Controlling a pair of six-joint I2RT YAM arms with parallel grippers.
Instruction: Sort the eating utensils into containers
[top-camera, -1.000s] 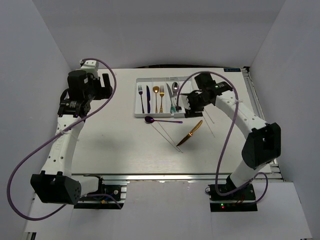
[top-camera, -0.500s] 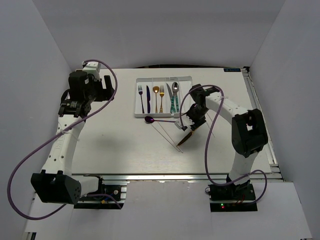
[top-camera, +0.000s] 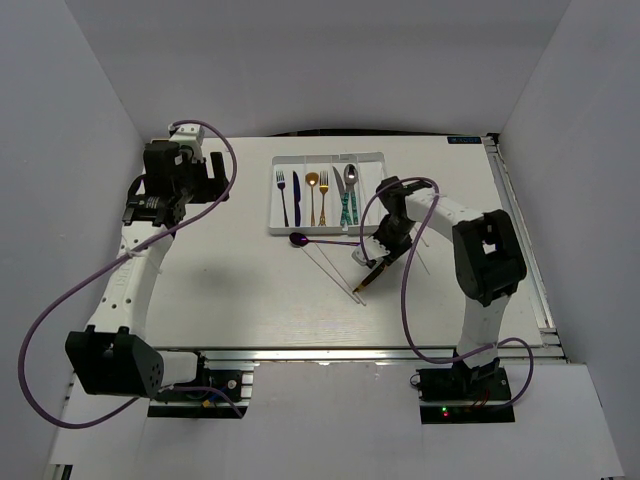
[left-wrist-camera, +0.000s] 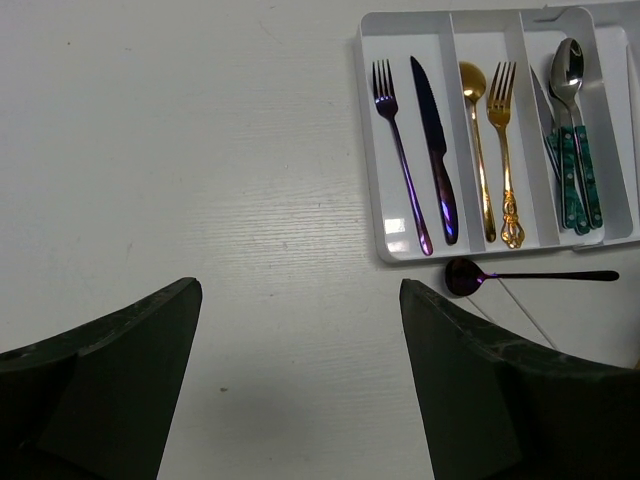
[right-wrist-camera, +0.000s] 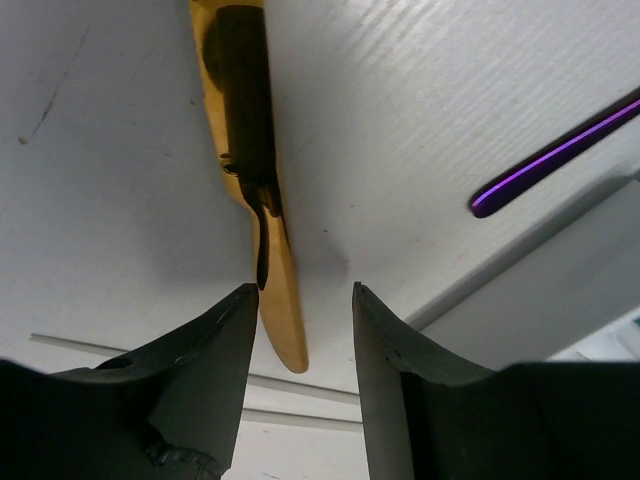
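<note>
The white tray (top-camera: 330, 157) holds a purple fork (left-wrist-camera: 400, 150) and purple knife (left-wrist-camera: 432, 140), a gold spoon (left-wrist-camera: 478, 140) and gold fork (left-wrist-camera: 505, 150), and teal-handled silver pieces (left-wrist-camera: 572, 165). A purple spoon (top-camera: 300, 239) lies just in front of the tray. A gold knife (top-camera: 377, 270) lies on the table; my right gripper (top-camera: 378, 256) is open low over it, the knife's end (right-wrist-camera: 285, 320) between the jaws, close to the left finger. Thin white chopsticks (top-camera: 335, 265) lie nearby. My left gripper (top-camera: 208, 176) is open and empty, left of the tray.
A second chopstick (top-camera: 420, 255) lies right of the right gripper. The purple spoon's handle (right-wrist-camera: 560, 155) runs close by the right gripper. The tray's rightmost compartment (top-camera: 372, 195) holds nothing. The table's right edge has a metal rail (top-camera: 515, 215).
My right gripper has left the tray's near right end, with the teal-handled piece now lying in the tray, and come down over the gold knife. The left arm has shifted slightly.
</note>
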